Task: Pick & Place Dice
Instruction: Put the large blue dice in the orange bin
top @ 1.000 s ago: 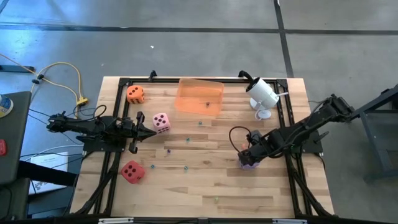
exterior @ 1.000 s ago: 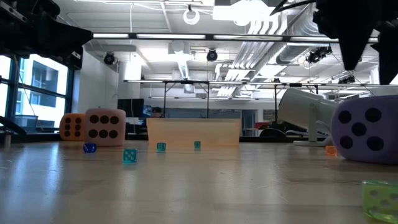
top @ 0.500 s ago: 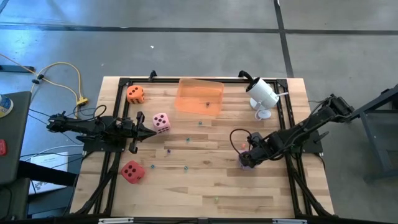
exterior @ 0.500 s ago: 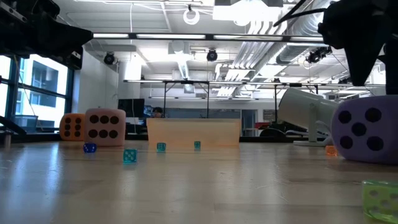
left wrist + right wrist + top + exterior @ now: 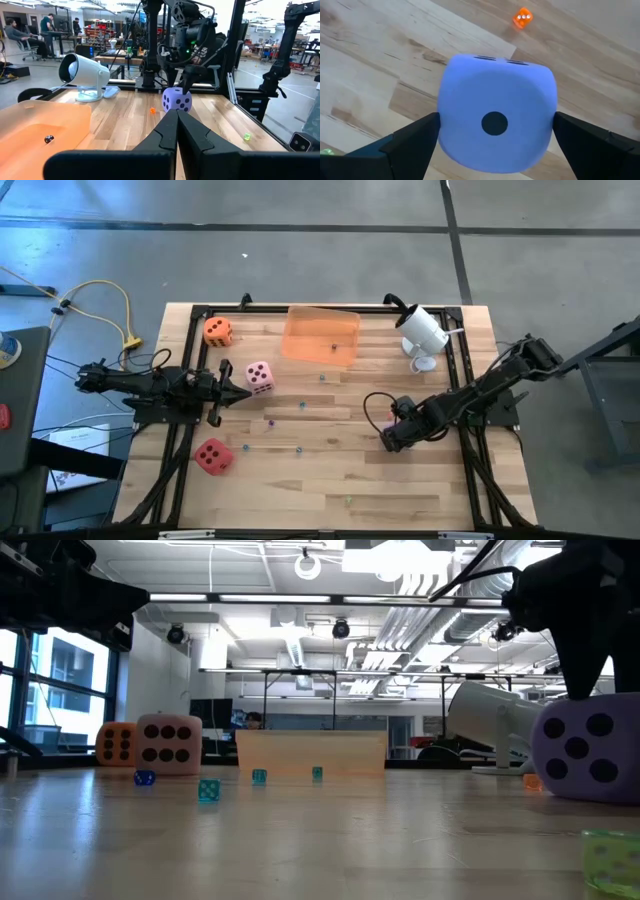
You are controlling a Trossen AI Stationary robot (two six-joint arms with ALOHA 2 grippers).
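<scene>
The purple die (image 5: 495, 100) rests on the wooden table (image 5: 330, 480) at mid right, its one-pip face up. My right gripper (image 5: 496, 120) hangs over it, open and pointing down, one finger on each side of it. In the high view the gripper (image 5: 393, 438) hides the die. The pink die (image 5: 259, 376), the orange die (image 5: 217, 331) and the red die (image 5: 212, 454) sit on the table's left half. My left gripper (image 5: 245, 392) waits shut at the left, level, beside the pink die. My right gripper's fingers (image 5: 415, 137) stand close beside two opposite sides of the purple die, coming from above. I cannot tell whether they touch it. The die sits flat on the table.
A translucent orange tray (image 5: 320, 335) stands at the far middle, a white lamp-like device (image 5: 423, 330) at the far right. Several tiny coloured dice lie scattered on the boards, one orange (image 5: 522, 17) just beyond the purple die. There is free room near the front edge.
My right gripper has come down over the purple die, staying open, so that its fingers now stand around the die. The die has kept its place.
</scene>
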